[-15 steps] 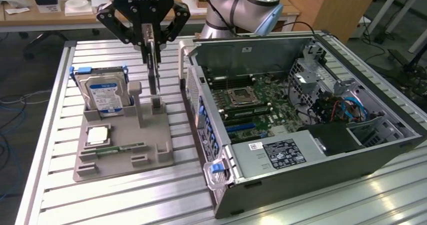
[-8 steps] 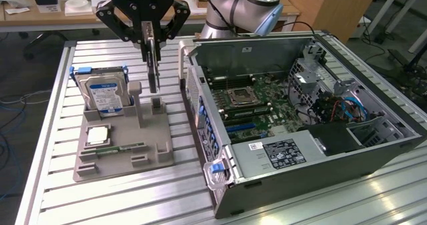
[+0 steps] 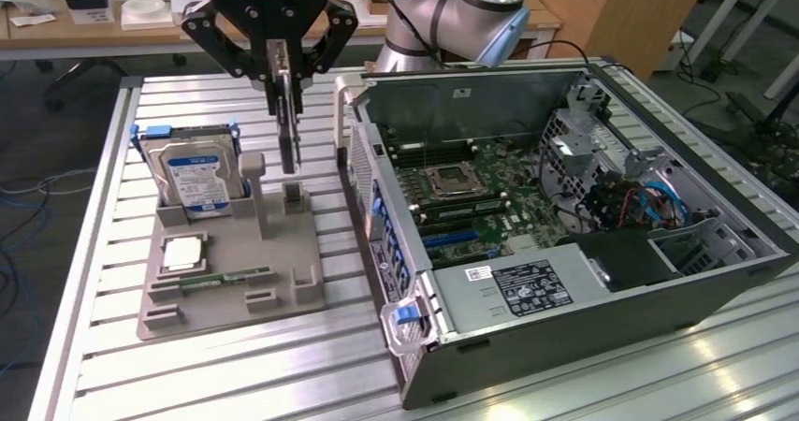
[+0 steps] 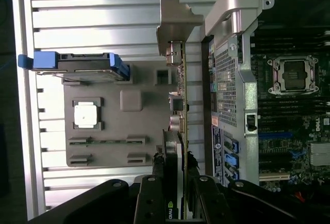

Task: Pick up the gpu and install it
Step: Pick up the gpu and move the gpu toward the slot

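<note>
Gripper (image 3: 287, 77) clamps gpu (image 3: 290, 131), hanging edge-down beside computer case (image 3: 362, 150); thin-edge hold could let card pivot and strike case.

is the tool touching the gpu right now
Touching. In the exterior view the tool pinches the upright gpu near its top edge, one finger on each face.
</note>
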You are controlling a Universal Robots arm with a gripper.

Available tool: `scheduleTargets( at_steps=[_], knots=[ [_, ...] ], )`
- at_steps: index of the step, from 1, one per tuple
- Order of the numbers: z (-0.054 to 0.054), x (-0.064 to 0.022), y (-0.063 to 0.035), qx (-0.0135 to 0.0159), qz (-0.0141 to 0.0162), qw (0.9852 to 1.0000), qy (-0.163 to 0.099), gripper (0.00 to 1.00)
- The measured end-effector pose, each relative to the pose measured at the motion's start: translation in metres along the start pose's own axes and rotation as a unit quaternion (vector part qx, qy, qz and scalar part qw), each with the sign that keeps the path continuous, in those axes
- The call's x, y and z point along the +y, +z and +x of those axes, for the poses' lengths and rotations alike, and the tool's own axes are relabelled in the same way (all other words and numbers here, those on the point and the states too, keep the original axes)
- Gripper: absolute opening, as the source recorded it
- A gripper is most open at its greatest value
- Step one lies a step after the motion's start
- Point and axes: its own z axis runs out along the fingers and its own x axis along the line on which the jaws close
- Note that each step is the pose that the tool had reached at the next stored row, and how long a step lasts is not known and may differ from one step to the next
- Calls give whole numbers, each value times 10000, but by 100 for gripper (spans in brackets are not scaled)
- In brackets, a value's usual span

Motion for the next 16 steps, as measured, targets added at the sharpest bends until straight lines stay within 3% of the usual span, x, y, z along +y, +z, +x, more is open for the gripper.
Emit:
scheduleTargets(
  at_steps=[6, 16],
  knots=[
    [-108, 8, 4, -1, -1, 10000, 1, 27],
    [-408, 29, 11, 0, -6, 10000, 1, 27]
  ],
)
